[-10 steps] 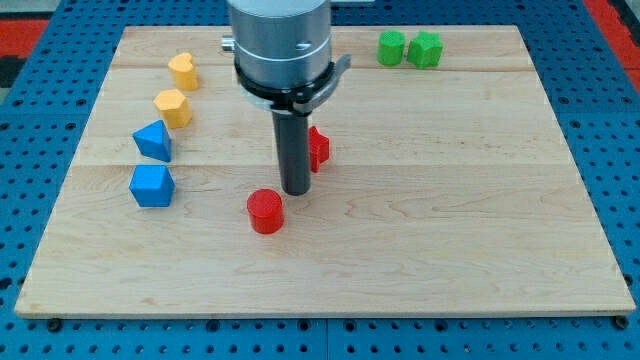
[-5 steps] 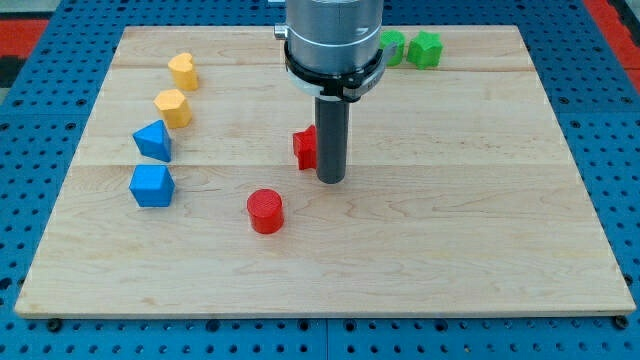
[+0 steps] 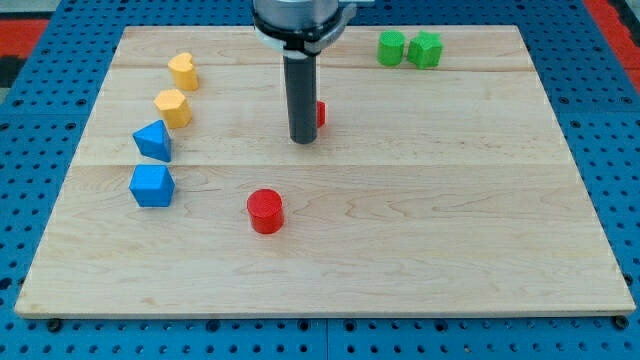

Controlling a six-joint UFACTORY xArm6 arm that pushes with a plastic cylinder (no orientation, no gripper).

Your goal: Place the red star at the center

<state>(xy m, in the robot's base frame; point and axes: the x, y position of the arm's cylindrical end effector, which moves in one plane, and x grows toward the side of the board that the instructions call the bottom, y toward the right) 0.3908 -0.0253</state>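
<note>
The red star (image 3: 320, 112) is mostly hidden behind my rod; only a sliver of its right side shows, above the board's middle. My tip (image 3: 302, 141) rests on the wooden board (image 3: 450, 200) just below and left of the star, touching or very close to it. A red cylinder (image 3: 265, 211) stands further toward the view's bottom, left of centre, apart from the tip.
Two yellow blocks (image 3: 183, 71) (image 3: 173, 107) and two blue blocks (image 3: 153, 140) (image 3: 151, 185) line the view's left side. Two green blocks (image 3: 391, 47) (image 3: 425, 49) stand at the top right. A blue pegboard (image 3: 30, 200) surrounds the board.
My rod went from the star's left to its right, then moved up and left. The star has moved toward the view's top and now sits behind the rod.
</note>
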